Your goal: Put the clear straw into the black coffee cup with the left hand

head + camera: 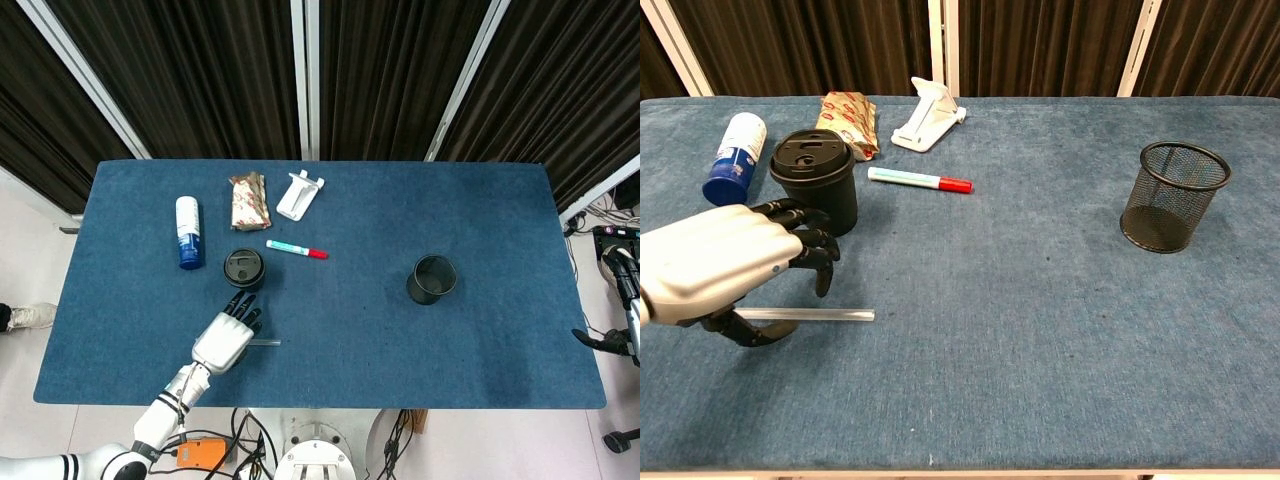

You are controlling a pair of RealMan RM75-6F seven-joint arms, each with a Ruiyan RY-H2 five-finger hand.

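The clear straw [830, 315] lies flat on the blue table near the front left; its right end also shows in the head view [268, 342]. The black coffee cup [243, 269] [816, 185] stands upright with its lid on, just behind the straw. My left hand [225, 338] [725, 270] hovers over the straw's left half, with its fingers curved down and apart and its thumb low beside the straw. It holds nothing, and it hides the straw's left end. The right hand shows only in the head view, at the far right edge.
A blue-and-white bottle [732, 147] lies left of the cup. A snack packet [848, 120] and a white stand [927, 115] sit at the back. A red-capped marker [920, 180] lies right of the cup. A black mesh pen holder [1172, 195] stands far right.
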